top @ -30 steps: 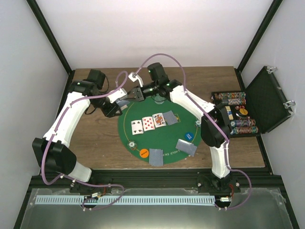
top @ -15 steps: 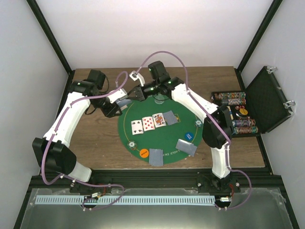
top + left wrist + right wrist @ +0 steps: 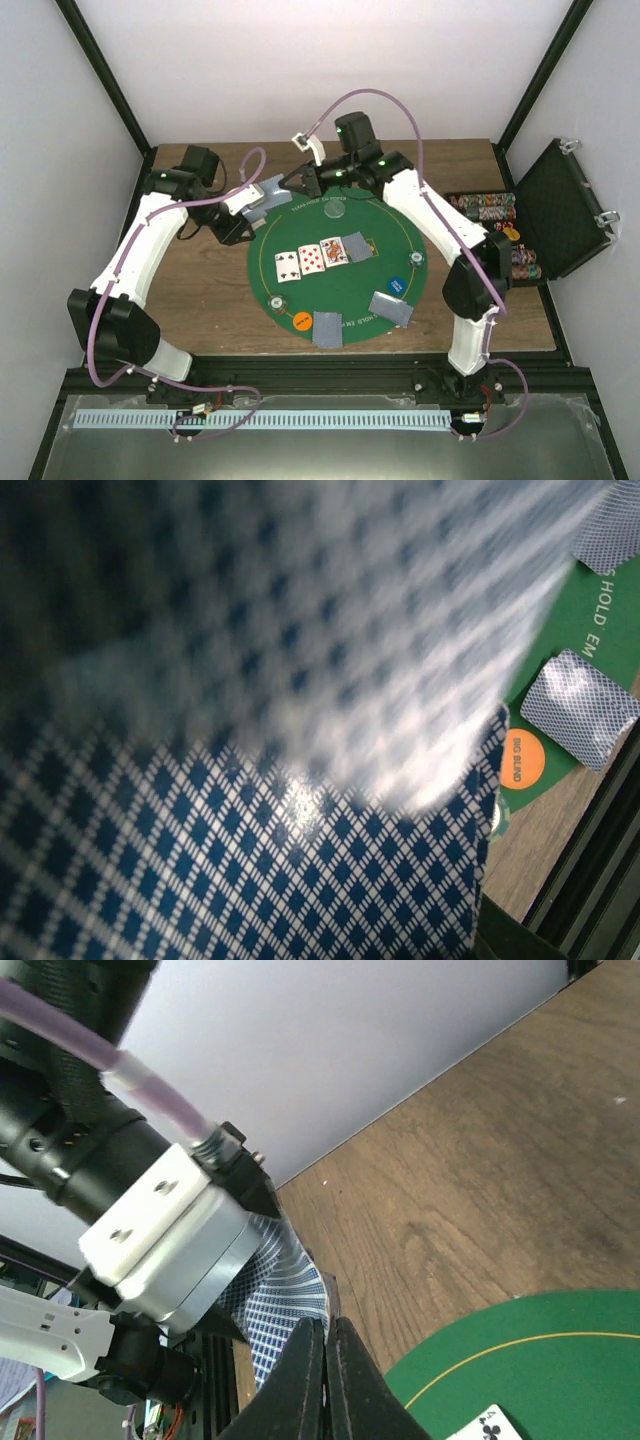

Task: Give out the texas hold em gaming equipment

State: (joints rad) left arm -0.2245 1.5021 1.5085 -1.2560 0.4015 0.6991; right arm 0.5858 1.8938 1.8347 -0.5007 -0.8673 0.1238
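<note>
My left gripper (image 3: 247,213) hovers off the mat's far-left edge, shut on a deck of blue-diamond-backed cards (image 3: 250,880) that fills the left wrist view and hides its fingers. My right gripper (image 3: 293,186) is shut on the edge of one card (image 3: 270,191), which bends up from the deck; the right wrist view shows the shut fingertips (image 3: 322,1360) pinching this card (image 3: 285,1295). Three face-up cards (image 3: 323,255) lie in a row mid-mat. Face-down cards (image 3: 327,328) and more face-down cards (image 3: 391,308) lie at the near edge.
The round green mat (image 3: 300,285) holds an orange disc (image 3: 301,321), a blue disc (image 3: 397,285), a clear disc (image 3: 335,211) and small chips (image 3: 277,303). An open black case with rows of chips (image 3: 495,210) stands at the right. Bare wood lies left of the mat.
My right gripper has drawn back and to the right from the deck, pulling one card with it. The right arm's elbow swung right. The left arm has stayed put.
</note>
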